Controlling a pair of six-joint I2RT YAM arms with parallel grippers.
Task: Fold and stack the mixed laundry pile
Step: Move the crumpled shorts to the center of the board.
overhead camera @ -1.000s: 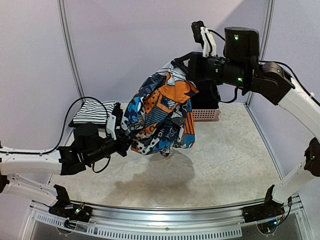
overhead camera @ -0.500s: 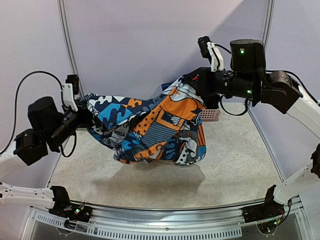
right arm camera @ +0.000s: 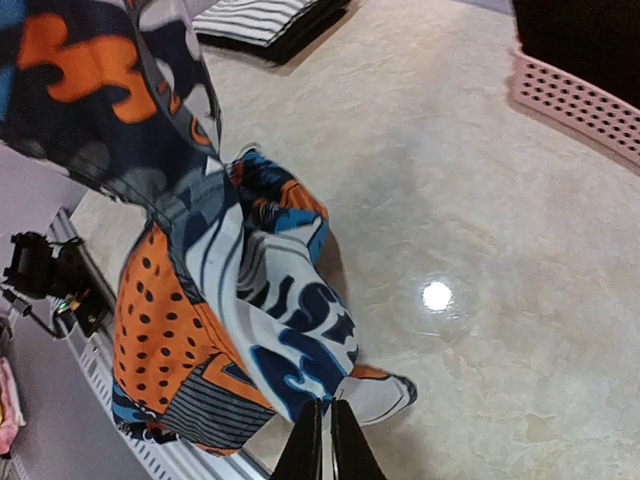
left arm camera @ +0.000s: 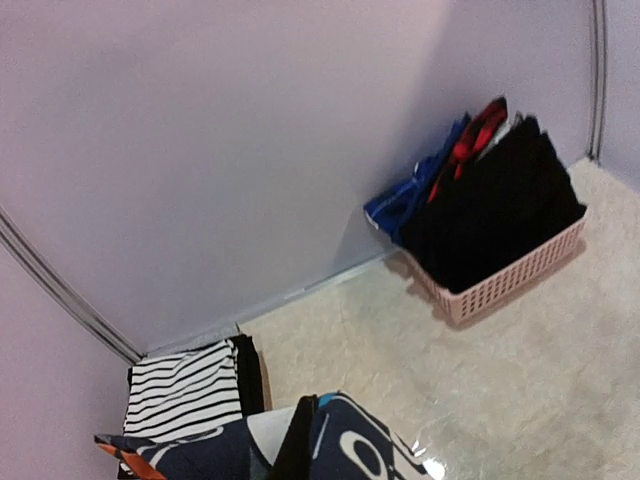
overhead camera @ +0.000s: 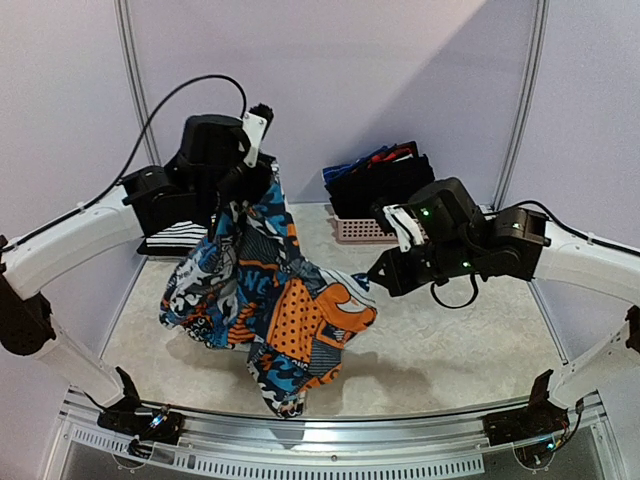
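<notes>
Blue-orange print garment (overhead camera: pixel 270 310) clamped in left fingers (left arm camera: pixel 293 450): pinch hem with slightly open, seemingly empty right fingers (right arm camera: pixel 310 450), spreading flat before basket (overhead camera: pixel 352 229).

No word, label, brand, number or sign can be read in any view; only abstract, letter-like shapes are seen on the graphic-print garment (overhead camera: pixel 300 320), and none can be made out as text.

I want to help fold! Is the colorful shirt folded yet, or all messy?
Not folded. The colorful garment hangs crumpled and loose from the raised left end effector, with uneven bunches drooping down.
</notes>
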